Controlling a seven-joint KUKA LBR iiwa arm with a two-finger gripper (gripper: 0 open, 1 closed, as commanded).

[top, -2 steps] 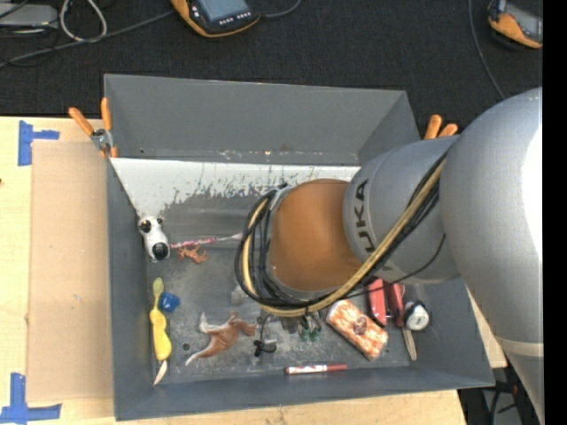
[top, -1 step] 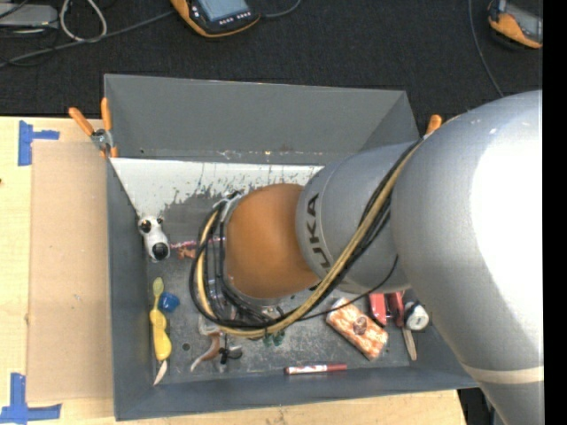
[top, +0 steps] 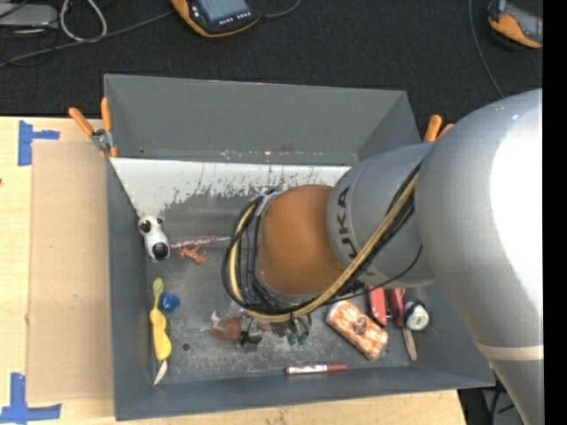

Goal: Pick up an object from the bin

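— Jaws, open or shut?
— Can't tell. My orange cover (top: 297,242) and the cables (top: 237,264) looped round it sit right over them. My gripper (top: 257,328) shows as a few dark bits under the cover's lower edge, low over the floor of the bin (top: 124,326), front-middle. No object visible in them.

— Which thing are you at?
— Small brown thing (top: 223,328), just left of my gripper, near the front wall. Touching it or not, can't tell.

— Long axis?
— Roughly left-right in the view, so about parallel to the front wall. Its thin end points left, toward the yellow piece. The other end runs in under my gripper, hidden there.

— Counts, quick.
— One brown thing, as said.
One long yellow thing (top: 159,333) by the left wall, long axis front-to-back.
One small blue piece (top: 168,302) touching its upper part.
One white-and-black roundish toy (top: 155,237) at the back left.
One pinkish-brown scrap (top: 191,251) just right of that toy.
One red-and-white pen (top: 316,370) flat along the front wall, lying left-right.
One orange-pink block (top: 357,328), tilted, right of my gripper.
Two red pieces (top: 378,304) side by side, just beyond the block.
One round white dial (top: 416,317) beside them.
One thin brown stick (top: 409,342) under the dial.
One small green bit (top: 298,330) at the cover's lower edge.
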